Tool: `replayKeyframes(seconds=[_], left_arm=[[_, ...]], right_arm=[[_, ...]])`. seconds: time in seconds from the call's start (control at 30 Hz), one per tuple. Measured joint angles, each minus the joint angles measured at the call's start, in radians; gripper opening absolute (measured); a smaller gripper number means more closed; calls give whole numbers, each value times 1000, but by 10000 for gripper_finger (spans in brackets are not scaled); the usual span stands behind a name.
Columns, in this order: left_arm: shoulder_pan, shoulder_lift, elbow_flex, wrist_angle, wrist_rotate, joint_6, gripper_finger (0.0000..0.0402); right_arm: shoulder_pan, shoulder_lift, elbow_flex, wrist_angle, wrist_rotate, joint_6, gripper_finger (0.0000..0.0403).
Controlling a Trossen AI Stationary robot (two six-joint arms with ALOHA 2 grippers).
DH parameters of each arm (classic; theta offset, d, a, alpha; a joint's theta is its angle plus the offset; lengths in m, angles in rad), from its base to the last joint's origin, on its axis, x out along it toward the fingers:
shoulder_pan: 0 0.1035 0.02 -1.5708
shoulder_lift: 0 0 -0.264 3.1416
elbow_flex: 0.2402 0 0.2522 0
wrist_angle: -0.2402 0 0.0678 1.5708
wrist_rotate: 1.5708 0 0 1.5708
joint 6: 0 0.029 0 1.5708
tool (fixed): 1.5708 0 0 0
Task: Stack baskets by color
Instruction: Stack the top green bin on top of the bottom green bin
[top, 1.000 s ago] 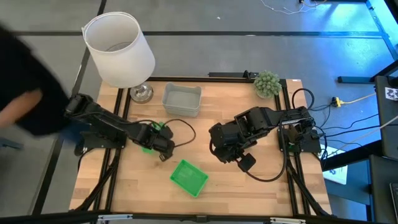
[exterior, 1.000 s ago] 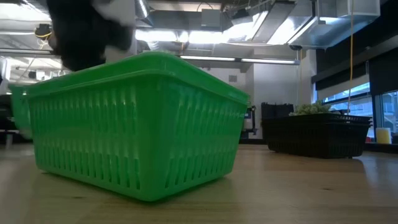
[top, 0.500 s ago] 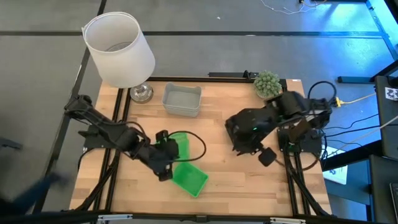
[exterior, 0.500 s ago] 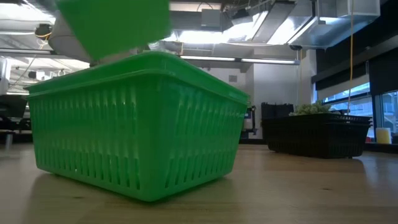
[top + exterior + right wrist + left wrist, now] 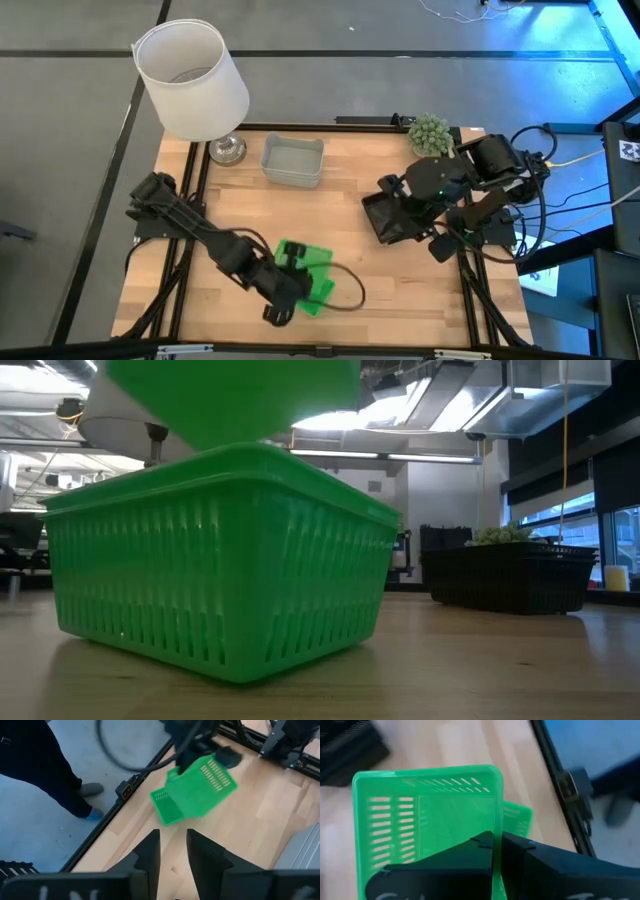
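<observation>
**Left gripper holds a green basket over its twin**

From above we see the left gripper (image 5: 291,278) out at the table's (image 5: 230,200) near edge, with the held basket (image 5: 303,262) over the lower basket (image 5: 322,290). The two greens overlap there, and we cannot tell from this view whether they touch. The low view settles it: the lower basket (image 5: 220,560) sits flat on the wood, and the held one is a green blur above its rim, with a gap between them.

Only the left wrist view shows the grip: the fingers (image 5: 475,852) are pressed together on one side wall of the held basket. A corner of the lower basket peeks out behind it.

The right wrist view shows the right gripper (image 5: 172,840) spread, with bare wood between its fingers and nothing in them. It also shows a person's dark trouser leg (image 5: 45,765) beside the table. From above, that arm hangs over the right side.

The grey basket (image 5: 293,160) stands at the far edge beside the lampshade (image 5: 190,80). The low view shows a black basket (image 5: 510,575) on the table, with the plant (image 5: 500,534) behind it.

Pale marks on the gripper bodies in both wrist views are too blurred for us to read.
</observation>
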Motion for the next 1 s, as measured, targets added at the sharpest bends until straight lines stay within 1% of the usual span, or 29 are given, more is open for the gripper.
replayKeyframes(seconds=[0.13,0.27,0.47,0.7,0.87,1.0], left_arm=[[-6,55,7,2,78,47,0],[-5,93,7,11,127,62,0],[-2,132,8,13,136,103,0],[12,133,8,22,153,171,0],[19,140,8,29,217,178,0],[19,165,5,21,224,201,0]], right_arm=[[0,2,0,0,0,2,94],[0,4,0,3,0,2,94],[0,4,0,7,-1,2,94],[0,4,0,14,-2,16,94],[0,4,0,13,-2,23,94],[0,4,0,13,-2,25,94]])
